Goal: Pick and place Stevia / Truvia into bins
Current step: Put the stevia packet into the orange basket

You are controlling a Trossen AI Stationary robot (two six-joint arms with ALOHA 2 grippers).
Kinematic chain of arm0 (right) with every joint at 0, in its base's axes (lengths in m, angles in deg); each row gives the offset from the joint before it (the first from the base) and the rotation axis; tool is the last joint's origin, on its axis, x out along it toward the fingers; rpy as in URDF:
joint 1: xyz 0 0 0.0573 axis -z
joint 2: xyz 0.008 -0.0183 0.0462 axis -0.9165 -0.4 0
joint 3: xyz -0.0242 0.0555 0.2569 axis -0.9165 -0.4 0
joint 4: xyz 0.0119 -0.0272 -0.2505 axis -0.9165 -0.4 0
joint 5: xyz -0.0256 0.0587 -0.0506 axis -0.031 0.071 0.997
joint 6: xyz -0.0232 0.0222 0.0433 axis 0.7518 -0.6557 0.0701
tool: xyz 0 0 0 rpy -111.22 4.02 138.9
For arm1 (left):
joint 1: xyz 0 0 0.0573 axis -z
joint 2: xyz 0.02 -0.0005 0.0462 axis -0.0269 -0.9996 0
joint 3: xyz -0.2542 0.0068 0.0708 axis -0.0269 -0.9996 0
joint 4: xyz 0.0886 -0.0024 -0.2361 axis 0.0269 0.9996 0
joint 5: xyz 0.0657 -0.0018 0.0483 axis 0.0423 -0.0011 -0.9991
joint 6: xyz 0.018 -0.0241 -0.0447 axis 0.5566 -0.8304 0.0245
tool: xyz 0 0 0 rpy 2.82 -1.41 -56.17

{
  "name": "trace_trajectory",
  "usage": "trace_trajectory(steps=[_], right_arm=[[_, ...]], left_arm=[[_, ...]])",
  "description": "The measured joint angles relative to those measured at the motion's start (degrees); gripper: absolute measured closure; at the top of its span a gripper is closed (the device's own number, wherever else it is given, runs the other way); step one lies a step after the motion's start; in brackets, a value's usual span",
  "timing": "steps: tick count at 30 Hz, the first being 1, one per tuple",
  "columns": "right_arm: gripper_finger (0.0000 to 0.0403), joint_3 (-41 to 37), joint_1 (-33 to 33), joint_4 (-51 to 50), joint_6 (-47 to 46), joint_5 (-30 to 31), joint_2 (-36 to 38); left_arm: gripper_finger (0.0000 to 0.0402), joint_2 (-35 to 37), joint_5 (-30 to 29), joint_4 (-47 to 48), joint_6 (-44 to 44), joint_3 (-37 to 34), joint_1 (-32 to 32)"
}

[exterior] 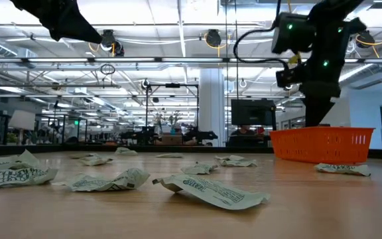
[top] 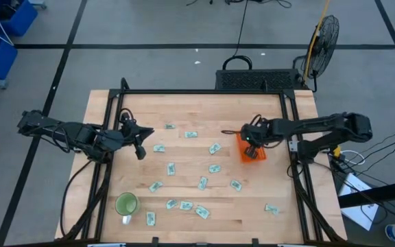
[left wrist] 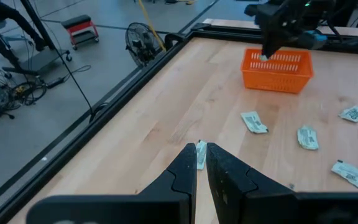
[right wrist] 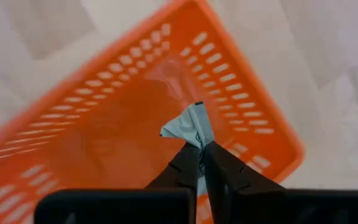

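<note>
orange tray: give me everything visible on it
The orange tray is small, shallow, rectangular bright plastic with slotted lattice walls. It sits flat on the wooden table near its right side. The right pincer hangs over its inside, shut on a sachet not yet dropped. No sachets visibly inside; loose ones lie nearby.

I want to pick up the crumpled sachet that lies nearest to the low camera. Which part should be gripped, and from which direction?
Probably grip the sachet at its raised left end, coming straight down from above. It lies almost flat on the table, so a sideways approach would likely only push it. That left end curls up off the wood, which gives the jaws an edge to close on; the right end lies flatter.
</note>
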Motion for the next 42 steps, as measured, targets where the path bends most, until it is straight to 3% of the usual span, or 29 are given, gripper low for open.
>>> trace_trajectory(steps=[9, 17, 28, 34, 38, 42], right_arm=[[0.0371, 0.0, 2.9, 0.8, 8.5, -0.5, -5.2], [0.0331, 0.0, 3.1, 2.5, 9.1, -0.6, -5.7], [0.0319, 2.3, 2.9, 2.2, 10.1, -0.8, 2.3], [0.0319, 3.9, 2.2, 3.3, 3.6, -8.2, 7.0], [0.0319, 4.0, -2.1, 3.1, -1.2, -12.8, 8.6], [0.0323, 8.3, -8.8, -5.7, -6.9, -9.3, 8.0]], left_arm=[[0.0357, 0.0, 1.0, 0.0, -1.2, 0.0, 0.0], [0.0357, 0.0, 1.7, 0.1, -1.5, 0.0, 0.0], [0.0357, 0.0, 2.0, 0.0, -2.3, 0.0, 0.0], [0.0357, -0.1, 2.0, 0.0, -4.5, 0.0, 0.0], [0.0357, -0.1, 2.0, 0.0, -4.3, 0.0, 0.0], [0.0357, -0.1, 1.9, 0.0, -4.3, 0.0, 0.0]])
